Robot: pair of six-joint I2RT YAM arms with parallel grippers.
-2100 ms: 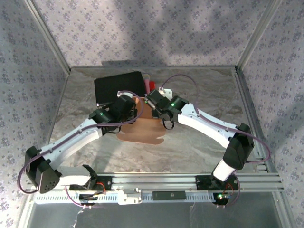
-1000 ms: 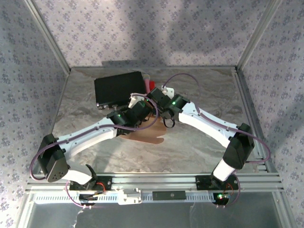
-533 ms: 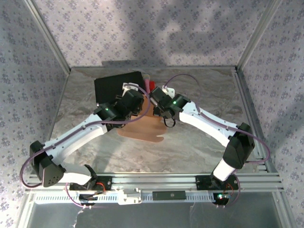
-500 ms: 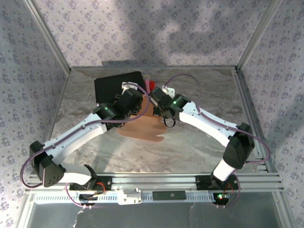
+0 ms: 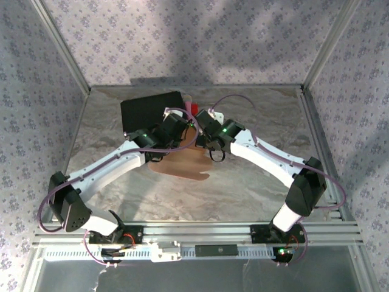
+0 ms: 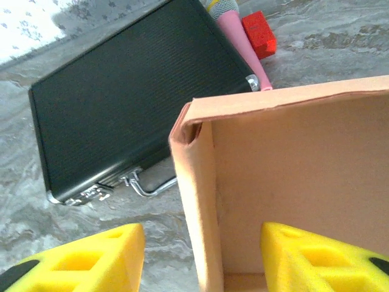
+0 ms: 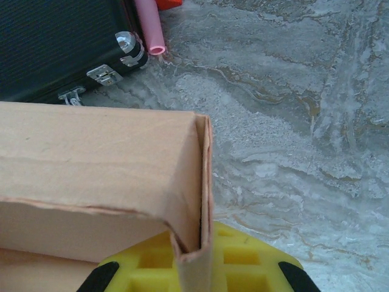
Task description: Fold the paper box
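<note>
on the bench (image 5: 267, 182) between both arms, the paper box (image 6: 292, 176): right end effector (image 7: 193, 271) clamps its corner, left end effector (image 6: 203, 255) gapes astride the opposite side wall.

- The box (image 6: 304, 176) is tan card with two walls standing up. They meet at a corner in the middle of the view.
- The top edge of the far wall is folded over and slightly creased.
- The left gripper (image 6: 203, 249) has its jaws apart, astride the box's side wall.
- One yellow finger (image 6: 91, 258) is outside the wall, over the table (image 6: 340, 48). The other (image 6: 316, 255) is inside the box. Neither touches the card.
- A black case (image 6: 127, 103) lies flat behind the box, its metal handle (image 6: 152, 182) and latches facing the gripper.
- A pink tube (image 6: 240, 45) lies along the case's right side, with its tip near the box's top edge.
- A red block (image 6: 259, 33) lies just beside the tube.
</note>
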